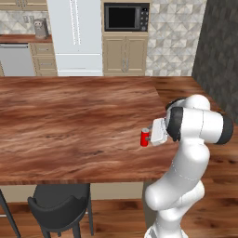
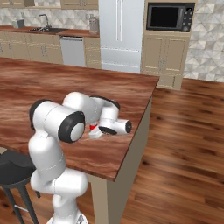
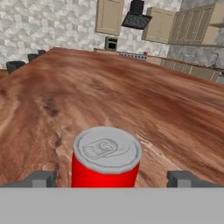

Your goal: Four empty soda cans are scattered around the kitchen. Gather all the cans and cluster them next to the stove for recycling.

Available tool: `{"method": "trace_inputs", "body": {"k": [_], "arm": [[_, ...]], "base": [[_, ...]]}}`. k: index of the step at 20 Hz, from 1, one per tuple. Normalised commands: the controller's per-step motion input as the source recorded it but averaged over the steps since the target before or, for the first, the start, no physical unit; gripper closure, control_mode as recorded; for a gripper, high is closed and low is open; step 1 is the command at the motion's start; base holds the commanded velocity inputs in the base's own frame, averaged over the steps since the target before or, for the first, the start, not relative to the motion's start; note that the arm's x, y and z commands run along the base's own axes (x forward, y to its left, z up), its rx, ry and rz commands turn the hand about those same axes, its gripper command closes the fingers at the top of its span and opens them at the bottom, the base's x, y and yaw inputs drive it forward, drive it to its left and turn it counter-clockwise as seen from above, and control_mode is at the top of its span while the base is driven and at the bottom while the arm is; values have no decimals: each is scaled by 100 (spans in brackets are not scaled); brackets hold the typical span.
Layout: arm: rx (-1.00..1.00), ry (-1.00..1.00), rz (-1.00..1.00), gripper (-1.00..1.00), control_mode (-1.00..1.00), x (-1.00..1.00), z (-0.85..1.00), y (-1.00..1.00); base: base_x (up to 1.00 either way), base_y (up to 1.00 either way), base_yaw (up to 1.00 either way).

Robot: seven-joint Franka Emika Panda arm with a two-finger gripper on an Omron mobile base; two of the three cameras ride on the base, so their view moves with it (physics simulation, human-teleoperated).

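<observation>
A red soda can [image 1: 145, 137] with a silver top stands upright on the wooden island counter [image 1: 74, 121], near its right edge. My gripper [image 1: 155, 132] lies level with the counter and points at the can from the right. In the hand view the can [image 3: 106, 157] sits between the two fingertips [image 3: 41, 179], with a gap on each side, so the gripper [image 3: 111, 179] is open. From the right base view my arm hides most of the can [image 2: 93, 127]. Far across the room, under a dark range hood, the stove [image 3: 131, 55] shows as a thin strip.
The counter's right edge [image 2: 146, 109] drops to wooden floor. A black stool [image 1: 60, 204] stands under the counter's near side. Against the back wall are a white fridge [image 1: 75, 37], a microwave [image 1: 125, 17] over cabinets, a dishwasher [image 2: 72, 50] and a sink [image 2: 46, 29].
</observation>
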Motion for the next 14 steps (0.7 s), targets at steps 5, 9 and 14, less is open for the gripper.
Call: {"method": "trace_inputs", "body": {"k": [5, 9, 14], "arm": [[0, 4, 0, -100, -100, 0, -10, 1], [0, 4, 0, -100, -100, 0, -7, 4], [0, 4, 0, -100, -100, 0, -2, 9]], "base": [[0, 0, 0], [0, 0, 0], [0, 0, 0]]}}
